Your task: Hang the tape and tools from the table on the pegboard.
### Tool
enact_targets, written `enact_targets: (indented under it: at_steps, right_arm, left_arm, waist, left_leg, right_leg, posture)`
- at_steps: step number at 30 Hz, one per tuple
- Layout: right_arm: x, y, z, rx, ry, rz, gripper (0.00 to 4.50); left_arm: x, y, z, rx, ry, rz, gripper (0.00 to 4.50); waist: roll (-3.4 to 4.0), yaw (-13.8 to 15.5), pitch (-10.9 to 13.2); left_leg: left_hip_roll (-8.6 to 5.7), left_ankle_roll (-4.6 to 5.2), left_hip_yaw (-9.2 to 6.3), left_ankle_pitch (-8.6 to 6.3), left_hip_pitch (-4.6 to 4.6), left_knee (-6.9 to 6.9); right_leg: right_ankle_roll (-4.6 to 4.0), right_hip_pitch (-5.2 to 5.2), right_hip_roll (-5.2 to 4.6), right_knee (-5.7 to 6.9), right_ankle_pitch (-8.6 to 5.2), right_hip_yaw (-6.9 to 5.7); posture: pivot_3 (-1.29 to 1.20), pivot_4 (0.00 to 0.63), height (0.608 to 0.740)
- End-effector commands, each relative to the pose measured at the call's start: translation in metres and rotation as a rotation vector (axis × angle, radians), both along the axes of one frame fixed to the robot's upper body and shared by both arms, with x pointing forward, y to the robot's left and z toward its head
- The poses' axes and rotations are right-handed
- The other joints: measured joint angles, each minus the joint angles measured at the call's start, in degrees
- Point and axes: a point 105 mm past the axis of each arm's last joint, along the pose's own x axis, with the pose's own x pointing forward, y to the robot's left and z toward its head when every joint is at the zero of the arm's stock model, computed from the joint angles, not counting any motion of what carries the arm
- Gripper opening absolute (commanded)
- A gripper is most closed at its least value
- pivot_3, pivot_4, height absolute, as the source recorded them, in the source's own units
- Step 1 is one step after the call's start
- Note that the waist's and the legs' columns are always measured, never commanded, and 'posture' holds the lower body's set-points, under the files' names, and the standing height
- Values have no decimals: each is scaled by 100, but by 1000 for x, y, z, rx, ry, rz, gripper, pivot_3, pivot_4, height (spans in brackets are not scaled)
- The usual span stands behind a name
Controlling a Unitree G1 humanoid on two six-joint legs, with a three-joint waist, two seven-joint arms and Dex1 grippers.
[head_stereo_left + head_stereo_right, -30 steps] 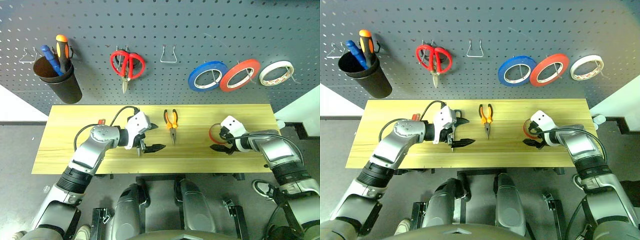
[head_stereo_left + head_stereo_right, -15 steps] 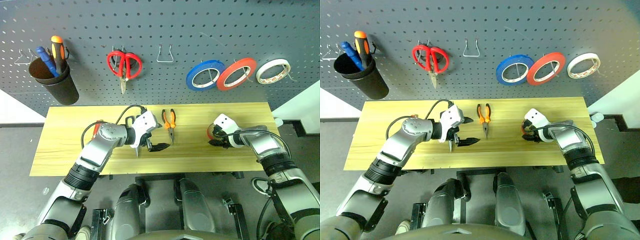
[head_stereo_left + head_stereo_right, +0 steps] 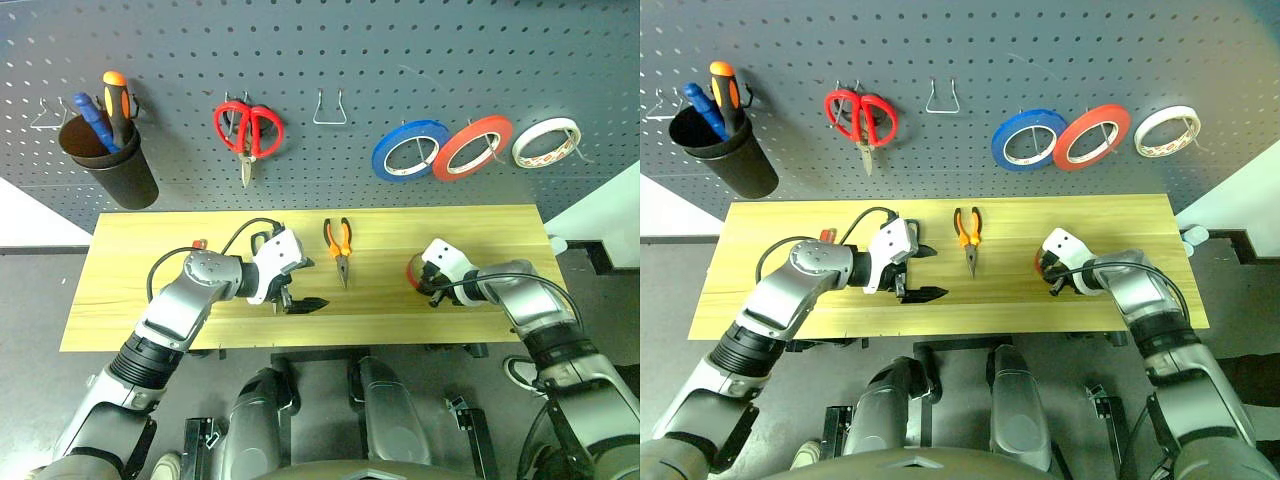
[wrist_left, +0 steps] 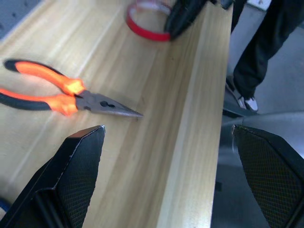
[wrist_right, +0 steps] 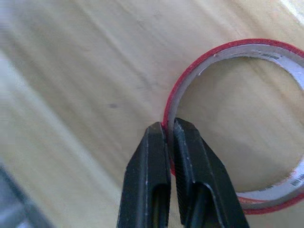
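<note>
Pegboard (image 3: 330,40), dark grey, spans the back, already carrying red scissors (image 3: 249,130), a cup (image 3: 110,160) of screwdrivers, and blue, red and white rolls; two wire hooks are free. Below it the surface (image 3: 140,300) holds the pliers (image 3: 342,243) near the middle and a red tape roll (image 5: 237,118) to the right. Left tool (image 3: 297,283) hangs wide open and empty just beside the pliers. Right tool (image 5: 167,137) is pinched shut across the roll's thin wall. That narrow bite could slip or let the roll swing on lifting, missing a hook.
</note>
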Motion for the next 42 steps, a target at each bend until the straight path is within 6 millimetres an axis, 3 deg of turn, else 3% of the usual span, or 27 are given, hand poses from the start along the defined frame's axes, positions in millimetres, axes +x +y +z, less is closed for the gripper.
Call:
enact_targets:
  at_steps: [1, 4, 7, 12, 17, 22, 28, 36, 42]
  right_arm:
    - [-8, -2, 47, 68, -140, 31, 37]
    - [-35, 4, 73, 118, -206, 149, 37]
    - [-53, 7, 97, 166, -251, 191, 37]
    - [-69, 12, 133, 228, -344, 228, 37]
    - [-60, 2, 168, 201, -528, 190, 37]
    - [-48, 0, 186, 188, -619, 176, 37]
    - [-28, -2, 192, 156, -694, 145, 37]
    - [7, 0, 168, 125, -709, 106, 37]
    - [27, 7, 160, 121, -749, 96, 37]
  left_arm:
    - [-10, 1, 17, -81, -54, -66, 4500]
    - [-21, 7, 25, -132, -59, -133, 4500]
    - [-20, 18, 31, -164, -77, -123, 4500]
    - [-18, 35, 35, -179, -97, -119, 4500]
    - [-8, 40, 54, -265, -153, -112, 4500]
    - [0, 38, 69, -340, -197, -142, 4500]
    - [-1, 36, 92, -420, -237, -182, 4500]
    - [4, 23, 115, -456, -282, -197, 4500]
    - [10, 15, 120, -475, -288, -165, 4500]
  waist:
    - [1, -3, -4]
    - [-7, -2, -18]
    - [-23, -24, -33]
    - [-29, -104, -96]
    - [-56, -188, -213]
    - [-69, -210, -357]
    - [-74, -336, -462]
    - [-73, -428, -589]
    - [-73, -542, -639]
  left_leg:
    - [0, -3, 0, 3, -5, 0]
    - [-1, -30, -2, 10, -11, 1]
    - [1, -29, -13, 5, -12, 0]
    - [-2, -10, -19, -8, -17, 10]
    - [-3, -9, -27, -7, -28, 10]
    - [-5, -6, -27, -6, -28, 11]
    - [-8, 5, -28, 5, -26, 16]
    - [-24, -21, -26, 24, -6, 17]
    - [-29, -21, -25, 24, 35, 6]
  right_leg:
    - [1, -4, 0, 1, 1, 0]
    - [3, -9, 8, 2, 1, -5]
    - [4, -6, 15, -1, 0, -10]
    - [-6, -6, 15, -5, 3, -10]
    - [-3, -10, 16, -5, 5, -17]
    - [0, -8, 20, -4, 5, -20]
    - [5, -3, 20, 7, 4, -21]
    - [14, 15, 23, 25, -1, -19]
    - [29, 58, 22, 26, -10, -14]
  posture:
    - [-258, 254, 730]
    - [-278, 234, 730]
    - [-302, 211, 730]
    - [-319, 184, 730]
    - [-324, 148, 730]
    - [-325, 129, 730]
    - [-314, 113, 730]
    - [-296, 92, 730]
    - [-283, 79, 730]
